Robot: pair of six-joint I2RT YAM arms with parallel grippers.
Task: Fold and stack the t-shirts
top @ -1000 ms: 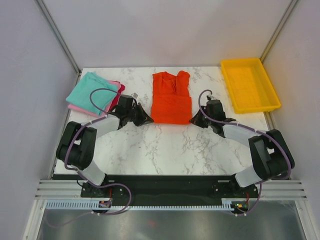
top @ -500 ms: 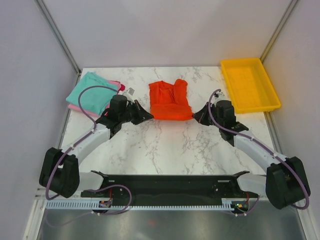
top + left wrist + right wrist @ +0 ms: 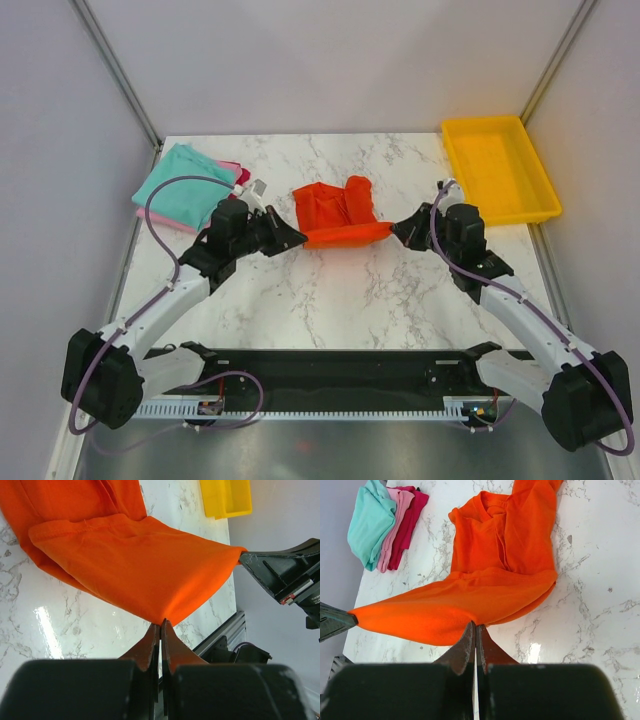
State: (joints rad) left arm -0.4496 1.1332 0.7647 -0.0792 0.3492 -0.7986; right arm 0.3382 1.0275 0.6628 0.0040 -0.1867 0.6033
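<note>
The bright orange-red cloth t-shirt lies at the middle of the white marble worktop, towards its far edge. Its far part, with the collar and the short sleeves, rests crumpled on the marble. Its near part is lifted off the surface and drawn out sideways into a taut band between the two arms.

The left gripper has its fingers pressed together on the left end of that raised edge; its wrist view shows the two fingertips meeting with the orange cloth pinched between them. The right gripper is clamped in the same way on the right end of the edge, its fingers narrowed to a slit around the fabric. Both claws point inwards at each other across the shirt, above the worktop.

Near the far left corner of the worktop lies a folded teal cloth t-shirt on top of two other folded cloth t-shirts, one light pink and one deep magenta, of which only the edges show beside the teal. This pile is just to the left of the left arm's wrist and apart from the orange-red shirt.

A rigid yellow plastic tray stands at the far right corner of the worktop, well apart from the shirts.
</note>
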